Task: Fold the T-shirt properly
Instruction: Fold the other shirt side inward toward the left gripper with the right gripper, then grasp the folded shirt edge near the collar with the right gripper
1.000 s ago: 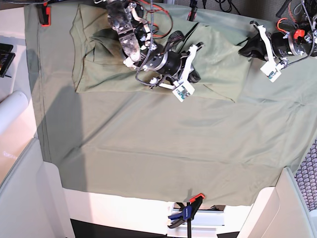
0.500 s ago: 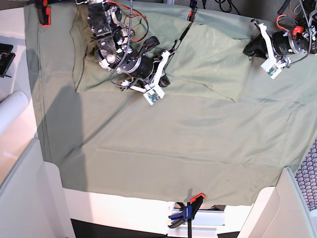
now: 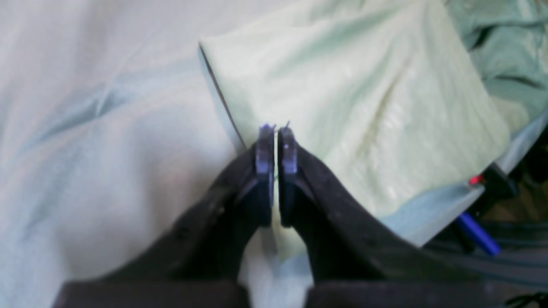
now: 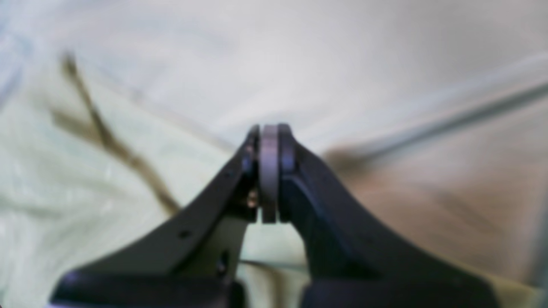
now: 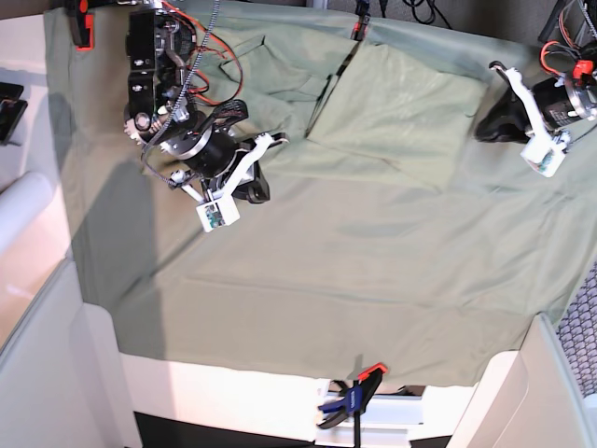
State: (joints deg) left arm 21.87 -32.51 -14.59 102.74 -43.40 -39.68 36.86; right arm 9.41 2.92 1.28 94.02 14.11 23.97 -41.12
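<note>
Right gripper (image 5: 254, 189), on the base view's left, is pressed together on nothing, low over the cloth (image 5: 308, 280). The T-shirt (image 5: 392, 117) lies folded up and to its right, long axis across the table. Left gripper (image 5: 487, 126), also closed empty, sits just off the shirt's right edge and is the nearer arm.

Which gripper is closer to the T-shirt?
Left. The left gripper hangs right at the T-shirt's folded edge, jaws shut; the right gripper sits off its other side, over the cloth.
</note>
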